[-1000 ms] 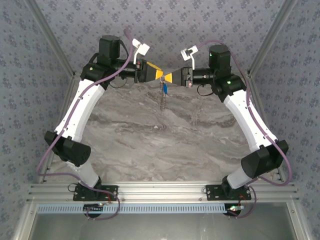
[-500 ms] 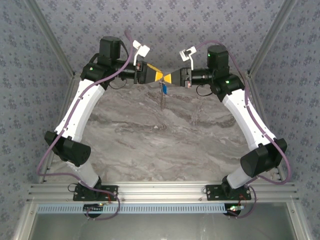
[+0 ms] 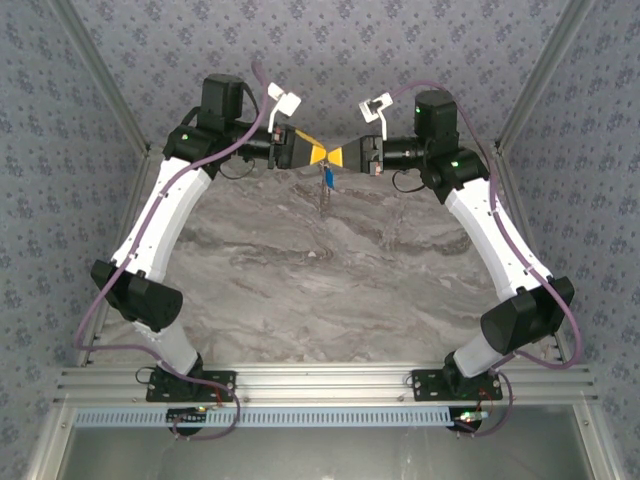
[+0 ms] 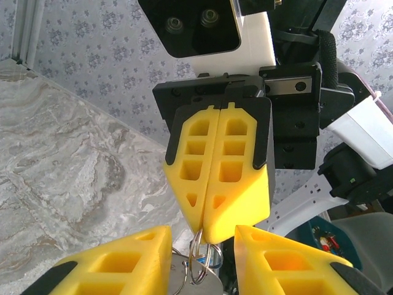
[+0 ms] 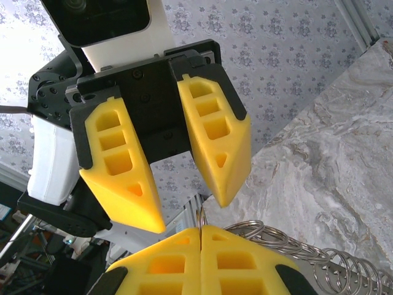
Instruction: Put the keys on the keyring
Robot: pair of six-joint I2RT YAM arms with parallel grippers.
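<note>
Over the far middle of the marble table (image 3: pixel 330 290), the right gripper (image 4: pixel 206 232) reaches in from the right. Its tips are pressed together, pinching the keyring (image 4: pixel 198 261), which hangs from them. Facing it from the left, the left gripper (image 5: pixel 189 212) is spread, its fingers (image 5: pixel 123 184) flanking that ring. The small blue key (image 3: pixel 329 178) dangles just beneath.

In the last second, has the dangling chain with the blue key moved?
Yes. From above, the loose end of the keyring has crept up the picture, judged against veins in the marble tabletop.
</note>
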